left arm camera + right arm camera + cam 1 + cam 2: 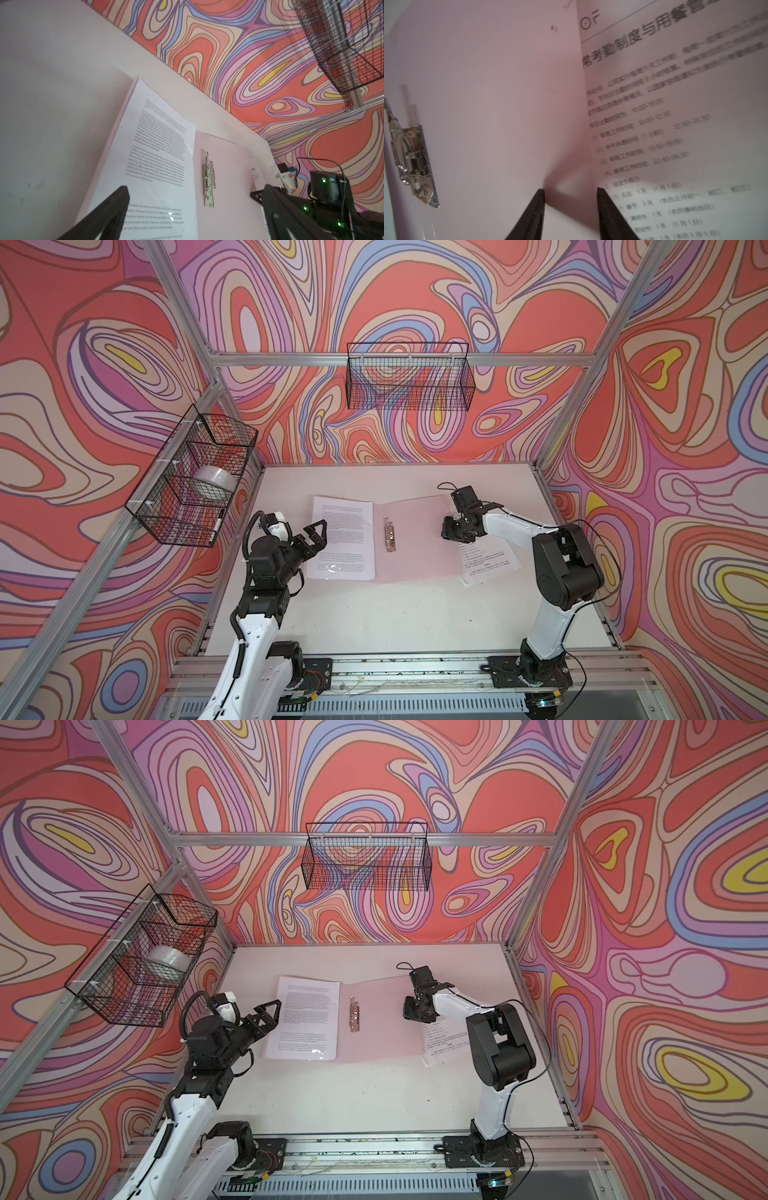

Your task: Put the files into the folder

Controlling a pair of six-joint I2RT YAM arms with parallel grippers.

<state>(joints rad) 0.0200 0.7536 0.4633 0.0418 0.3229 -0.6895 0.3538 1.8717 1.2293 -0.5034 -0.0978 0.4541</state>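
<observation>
Partly hidden files (490, 563), text blurred

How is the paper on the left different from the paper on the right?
The left sheet lies straight on the open folder; the right sheet sits crooked at the folder's right edge. The left sheet shows long paragraphs; the right sheet shows short lines of Chinese characters. Both are white with black print.
</observation>
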